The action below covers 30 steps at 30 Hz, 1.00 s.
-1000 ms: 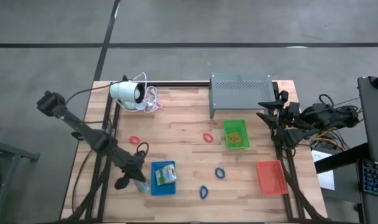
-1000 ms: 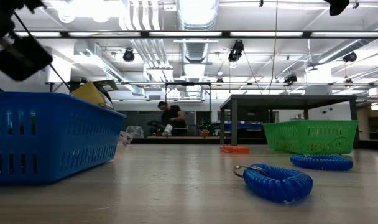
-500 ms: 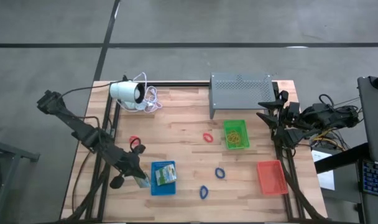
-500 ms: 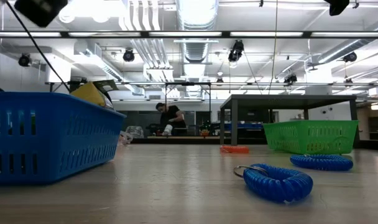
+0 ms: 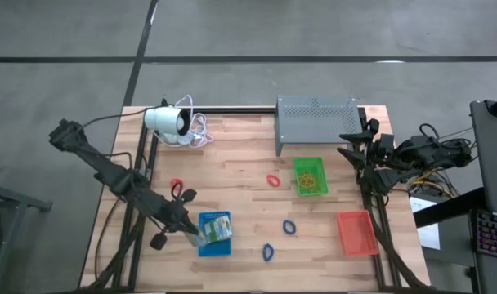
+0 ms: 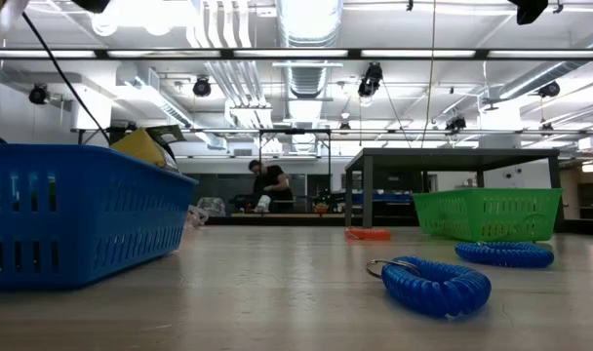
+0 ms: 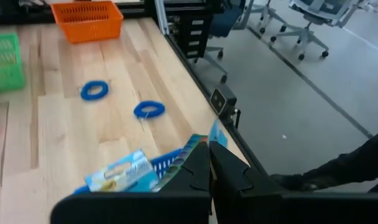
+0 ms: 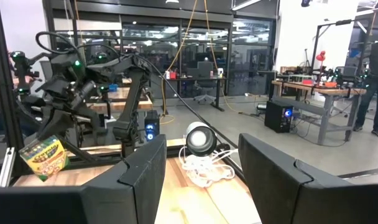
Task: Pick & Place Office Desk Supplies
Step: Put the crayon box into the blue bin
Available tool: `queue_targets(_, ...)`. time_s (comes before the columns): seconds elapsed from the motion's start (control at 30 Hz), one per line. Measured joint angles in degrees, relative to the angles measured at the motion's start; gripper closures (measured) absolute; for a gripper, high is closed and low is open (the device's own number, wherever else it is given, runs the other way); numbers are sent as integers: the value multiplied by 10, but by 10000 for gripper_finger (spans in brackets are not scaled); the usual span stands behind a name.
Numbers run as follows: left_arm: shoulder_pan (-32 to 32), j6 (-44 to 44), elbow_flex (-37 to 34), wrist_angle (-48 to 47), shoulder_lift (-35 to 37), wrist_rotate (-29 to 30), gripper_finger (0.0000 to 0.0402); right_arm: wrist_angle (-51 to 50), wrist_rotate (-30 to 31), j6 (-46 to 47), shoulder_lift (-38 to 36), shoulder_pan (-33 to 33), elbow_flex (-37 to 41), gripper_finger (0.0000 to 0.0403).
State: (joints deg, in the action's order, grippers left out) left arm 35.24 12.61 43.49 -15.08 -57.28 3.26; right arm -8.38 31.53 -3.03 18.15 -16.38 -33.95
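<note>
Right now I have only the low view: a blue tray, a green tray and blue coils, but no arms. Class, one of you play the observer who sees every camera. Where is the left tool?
Observer: The left tool is shut, at the left edge of the blue tray.
Operator: What lies inside that tray?
Observer: A green-and-white packet, lying flat.
Operator: And the right tool?
Observer: The right tool is open. It sits at the table's right edge, beside the grey stand.
</note>
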Motion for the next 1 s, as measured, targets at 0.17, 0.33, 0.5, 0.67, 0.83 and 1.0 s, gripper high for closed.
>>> queue_targets(0.17, -7, -20, 21, 2, -34, -7, 401, 0, 0, 0, 0, 0, 0, 204)
queue_targets(0.33, -27, -35, 39, 3, -72, -59, 401, -1, 0, 0, 0, 0, 0, 204)
queue_targets(0.5, -55, -56, 54, 5, -106, -126, 401, -1, 0, 0, 0, 0, 0, 204)
queue_targets(0.67, -64, -98, 53, 42, -125, -151, 401, -2, 0, 0, 0, 0, 0, 204)
queue_targets(0.83, -76, -104, 52, 63, -141, -154, 401, -2, 0, 0, 0, 0, 0, 204)
queue_targets(1.0, -88, -93, 52, 66, -154, -176, 401, -2, 0, 0, 0, 0, 0, 204)
